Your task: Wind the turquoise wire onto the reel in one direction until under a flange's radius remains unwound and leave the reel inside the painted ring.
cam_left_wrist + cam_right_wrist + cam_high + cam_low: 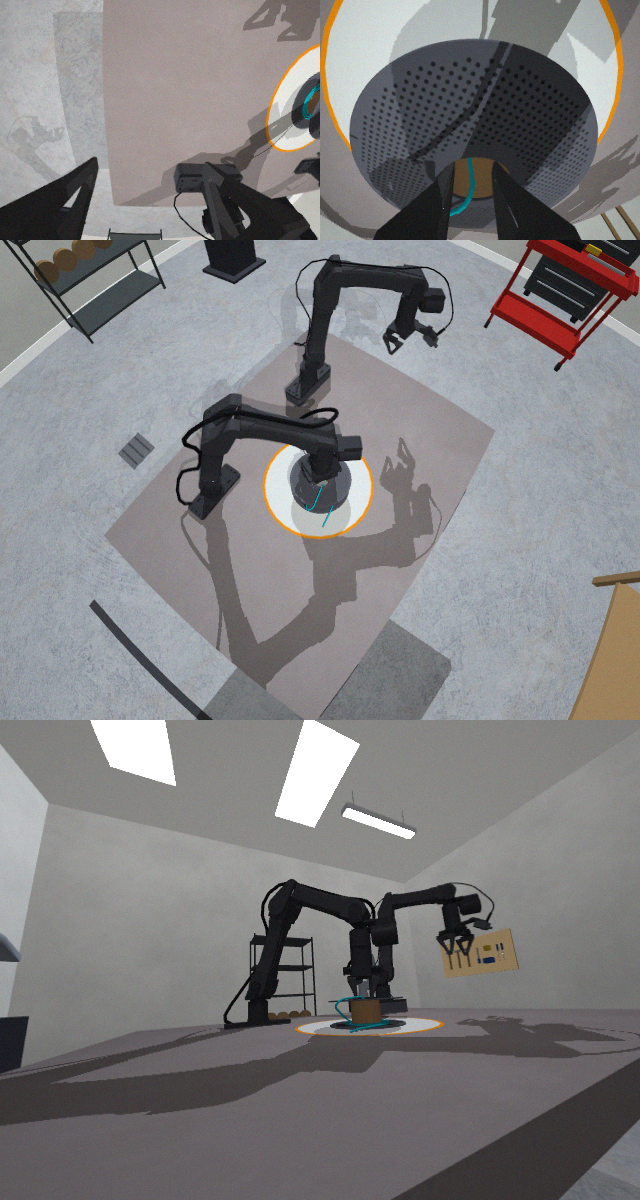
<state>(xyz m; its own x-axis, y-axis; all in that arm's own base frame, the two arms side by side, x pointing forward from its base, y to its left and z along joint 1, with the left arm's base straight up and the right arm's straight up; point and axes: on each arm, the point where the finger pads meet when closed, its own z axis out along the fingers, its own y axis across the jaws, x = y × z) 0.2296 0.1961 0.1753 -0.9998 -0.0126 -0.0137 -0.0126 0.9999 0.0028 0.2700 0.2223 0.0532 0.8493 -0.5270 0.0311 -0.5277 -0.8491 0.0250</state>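
Observation:
The reel (338, 498) (366, 1012) (420, 112) lies flat inside the painted ring (264, 485) (324, 62). The turquoise wire (471, 182) passes between the right fingers at the brown centre. In the exterior view the wire (337, 1005) loops over the top flange's edge, turns lie low round the hub, and a short end shows beyond the lower flange. My right gripper (473, 165) (363, 993) points down, partly open, fingertips at the flange's centre opening; their contact with its walls is hidden. My left gripper (388, 344) (458, 953) (152, 165) hangs wide open and empty, far from the reel.
The left arm's base (308, 384) and the right arm's base (214, 491) stand along one edge of the table top (439, 446). The right forearm (279, 428) reaches over the ring. A red cart (537, 320) and a shelf rack (111, 296) stand off the table.

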